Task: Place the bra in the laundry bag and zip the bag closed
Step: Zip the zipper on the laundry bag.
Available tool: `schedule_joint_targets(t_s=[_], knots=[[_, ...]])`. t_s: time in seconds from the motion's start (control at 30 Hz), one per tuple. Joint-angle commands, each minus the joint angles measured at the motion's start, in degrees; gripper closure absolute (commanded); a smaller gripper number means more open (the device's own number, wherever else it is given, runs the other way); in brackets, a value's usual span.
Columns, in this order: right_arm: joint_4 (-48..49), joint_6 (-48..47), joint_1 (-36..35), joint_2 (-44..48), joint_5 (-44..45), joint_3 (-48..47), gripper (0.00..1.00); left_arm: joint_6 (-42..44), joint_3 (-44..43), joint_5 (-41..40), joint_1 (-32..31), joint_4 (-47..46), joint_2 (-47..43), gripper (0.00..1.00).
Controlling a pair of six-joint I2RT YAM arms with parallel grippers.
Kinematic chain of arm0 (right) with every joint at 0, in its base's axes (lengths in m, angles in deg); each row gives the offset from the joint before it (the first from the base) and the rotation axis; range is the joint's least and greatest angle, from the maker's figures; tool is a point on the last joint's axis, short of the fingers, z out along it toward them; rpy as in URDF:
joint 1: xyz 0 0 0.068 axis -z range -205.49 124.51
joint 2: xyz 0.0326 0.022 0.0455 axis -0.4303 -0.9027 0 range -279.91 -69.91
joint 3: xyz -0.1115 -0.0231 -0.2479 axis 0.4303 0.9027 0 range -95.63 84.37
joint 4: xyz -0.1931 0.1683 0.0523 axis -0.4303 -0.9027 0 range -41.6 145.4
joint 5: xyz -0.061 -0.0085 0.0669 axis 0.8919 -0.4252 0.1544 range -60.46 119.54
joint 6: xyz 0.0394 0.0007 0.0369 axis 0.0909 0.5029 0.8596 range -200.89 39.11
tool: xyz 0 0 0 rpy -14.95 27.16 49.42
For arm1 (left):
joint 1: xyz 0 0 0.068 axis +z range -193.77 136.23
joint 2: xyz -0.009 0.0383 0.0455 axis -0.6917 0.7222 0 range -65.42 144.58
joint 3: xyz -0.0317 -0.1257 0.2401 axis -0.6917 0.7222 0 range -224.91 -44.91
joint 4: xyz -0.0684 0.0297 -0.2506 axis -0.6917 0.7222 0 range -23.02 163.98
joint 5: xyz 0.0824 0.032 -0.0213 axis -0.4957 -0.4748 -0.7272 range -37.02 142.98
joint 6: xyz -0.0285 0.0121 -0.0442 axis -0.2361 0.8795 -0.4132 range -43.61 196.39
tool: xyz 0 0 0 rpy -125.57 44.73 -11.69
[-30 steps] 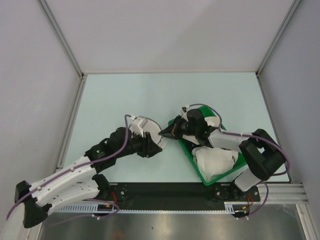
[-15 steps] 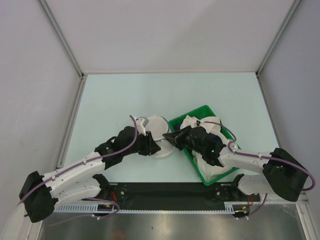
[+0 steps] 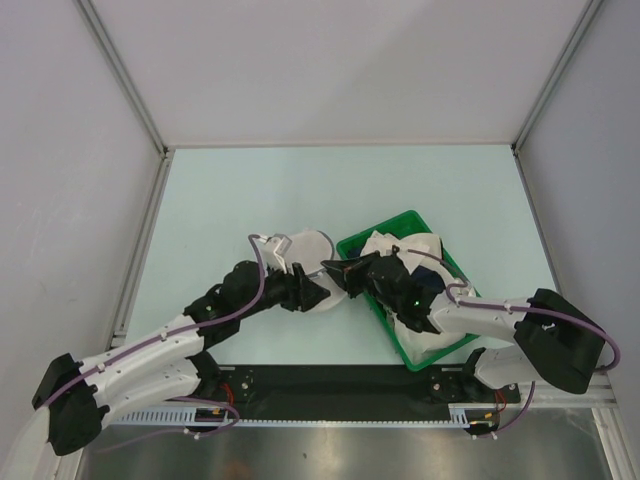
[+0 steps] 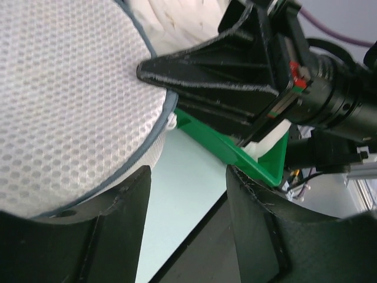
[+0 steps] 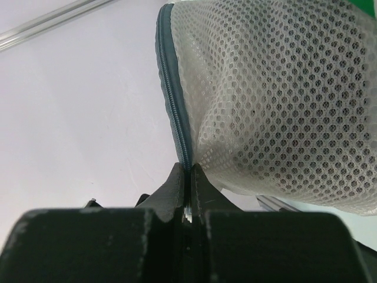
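Right end effector (image 5: 187, 177): is clenching flat on the zipper rim (image 5: 172, 100) of the laundry bag (image 5: 283, 88); nothing else is sitting between its fingers
Left end effector (image 4: 187, 186): is standing released, jaws apart, with only bare counter showing in the gap; the bag's mesh is hanging just beside it, not gripped
Bag position: is held up over the counter (image 3: 250, 190) between the two end effectors, just beside the far-left corner of the green basket (image 3: 455, 338)
Bra: is not showing in any view; whether it is already lying inside the bag I cannot tell
Handling: the mesh is looking light, soft and floppy, likely sagging and sliding under any pull; the firmer zipper rim is offering the surest hold; the slider is not showing clearly
Basket contents: white garments (image 3: 425, 245) are lying heaped inside, beyond the bag
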Motion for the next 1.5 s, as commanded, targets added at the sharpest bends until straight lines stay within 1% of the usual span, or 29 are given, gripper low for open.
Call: schedule_joint_targets(t_s=[0.0, 0.07, 0.27, 0.37, 0.43, 0.57, 0.7, 0.77, 0.9, 0.93, 1.07, 1.1, 1.37, 1.4, 1.47], knots=[[3.62, 3.34, -1.04, -0.37, 3.67, -2.66, 1.00, -0.97, 1.30, -3.28, -0.02, -8.03, -1.22, 0.41], [3.10, 3.43, -1.48, -0.37, 3.76, -3.36, 1.00, -1.49, 2.45, -4.34, -0.02, -11.11, -1.22, 0.39], [1.60, 3.34, -2.10, -0.55, 3.85, -5.12, 1.00, -2.20, 1.57, -6.62, -0.02, -12.87, 1.06, 0.33], [1.77, 3.69, -2.45, -0.90, 3.76, -5.30, 1.00, -2.11, 3.06, -7.94, -0.02, -15.86, 0.62, 0.34], [1.95, 4.13, -2.71, -0.99, 3.76, -5.21, 1.00, -1.94, 4.11, -10.49, -0.02, -17.44, 0.01, 0.34], [2.21, 4.31, -3.06, -1.16, 3.76, -5.21, 1.00, -1.67, 6.40, -13.47, -0.02, -23.23, -1.05, 0.34], [2.13, 4.04, -3.15, -1.25, 3.59, -5.82, 1.00, -1.93, 6.14, -13.57, 0.07, -24.74, 0.62, 0.35], [2.04, 3.69, -3.15, -1.34, 3.41, -6.09, 1.00, -2.20, 6.84, -13.48, 0.07, -27.46, 0.80, 0.36], [2.04, 3.69, -3.33, -1.60, 3.15, -6.09, 1.00, -2.81, 7.28, -11.99, 0.07, -30.28, 1.24, 0.43], [2.21, 3.69, -3.42, -1.60, 3.23, -6.09, 1.00, -2.99, 7.28, -12.07, 0.07, -30.11, 1.06, 0.48], [2.39, 3.87, -3.33, -2.04, 2.80, -6.18, 1.00, -3.34, 7.11, -12.60, 0.07, -29.06, 0.71, 0.56], [2.56, 3.78, -3.33, -2.22, 2.71, -6.09, 1.00, -3.51, 7.28, -13.30, 0.07, -28.62, 0.54, 0.59], [2.74, 3.96, -3.59, -2.04, 2.44, -5.74, 1.00, -4.83, 7.02, -15.59, 0.15, -26.15, 0.45, 0.69], [2.74, 3.69, -3.59, -1.96, 2.62, -5.65, 1.00, -5.10, 6.84, -16.03, 0.16, -25.02, 0.62, 0.76], [2.04, 3.52, -3.59, -1.52, 2.53, -5.56, 1.00, -5.71, 6.06, -16.99, 0.24, -23.35, 0.71, 0.81]])
